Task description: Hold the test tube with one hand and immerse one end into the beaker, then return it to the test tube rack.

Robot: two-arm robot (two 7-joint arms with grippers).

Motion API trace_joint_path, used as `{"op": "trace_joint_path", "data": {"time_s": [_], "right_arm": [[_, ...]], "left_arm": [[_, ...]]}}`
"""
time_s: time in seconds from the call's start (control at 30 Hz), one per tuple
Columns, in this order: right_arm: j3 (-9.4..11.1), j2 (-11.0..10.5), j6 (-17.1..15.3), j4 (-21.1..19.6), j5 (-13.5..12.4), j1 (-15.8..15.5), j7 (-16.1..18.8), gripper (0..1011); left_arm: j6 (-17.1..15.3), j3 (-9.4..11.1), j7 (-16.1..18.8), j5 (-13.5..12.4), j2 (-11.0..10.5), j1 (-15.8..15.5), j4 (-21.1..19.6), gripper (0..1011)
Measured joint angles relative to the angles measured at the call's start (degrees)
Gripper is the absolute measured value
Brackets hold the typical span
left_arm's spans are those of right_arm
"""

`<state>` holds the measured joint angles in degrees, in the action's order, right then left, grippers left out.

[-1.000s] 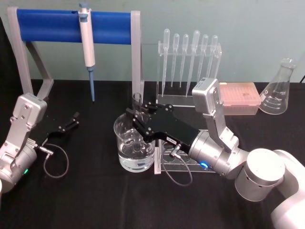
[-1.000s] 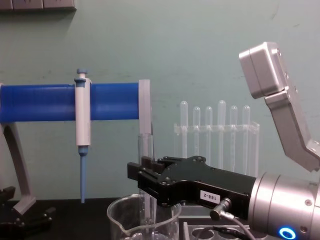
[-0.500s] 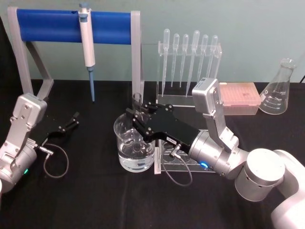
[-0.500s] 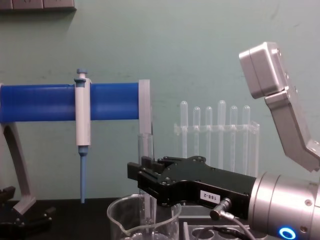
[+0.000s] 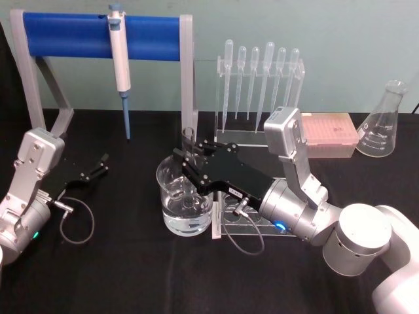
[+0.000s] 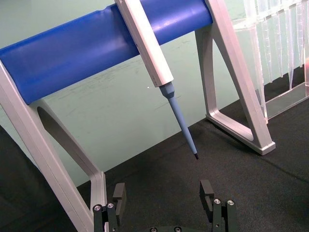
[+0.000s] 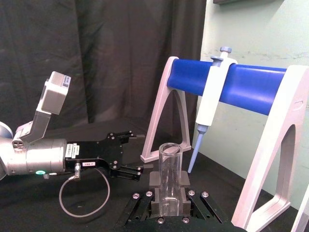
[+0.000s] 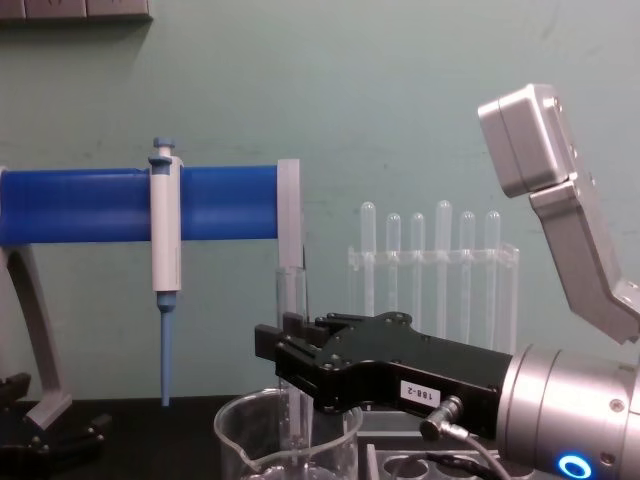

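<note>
I have the right gripper (image 5: 186, 160) out over the beaker (image 5: 167, 210), which sits near the middle of the black table with water in its lower part. Its two fingers are pinched on the test tube (image 5: 189, 139), gripping it below the open rim. The right wrist view shows the tube (image 7: 170, 176) upright and seated between the pads of that gripper (image 7: 169, 202). From the chest view the tube (image 8: 291, 295) runs straight down past the gripper (image 8: 283, 350) and inside the beaker's rim (image 8: 240, 412).

I judge this to be the dipping step. The round end is down inside the glass, but I cannot tell for sure whether it has broken the water surface. The left gripper (image 6: 163, 194) is parked low at the left of the table, with its fingers spread and nothing between them.

For the next move I would lift straight up until the tube's bottom clears the rim. Then I'd carry it right to the test tube rack (image 5: 252, 224), just beside the beaker, line it up over a hole, lower it and release.
</note>
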<state>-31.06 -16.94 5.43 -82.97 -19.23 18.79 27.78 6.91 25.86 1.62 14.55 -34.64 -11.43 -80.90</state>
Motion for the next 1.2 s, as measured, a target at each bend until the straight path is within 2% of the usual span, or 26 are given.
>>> {"op": "trace_joint_path", "data": {"time_s": [1.2], "right_arm": [[0.0, 0.0, 0.0, 0.0, 0.0, 0.0, 0.0, 235]], "left_arm": [[0.0, 0.0, 0.0, 0.0, 0.0, 0.0, 0.0, 1000]]}}
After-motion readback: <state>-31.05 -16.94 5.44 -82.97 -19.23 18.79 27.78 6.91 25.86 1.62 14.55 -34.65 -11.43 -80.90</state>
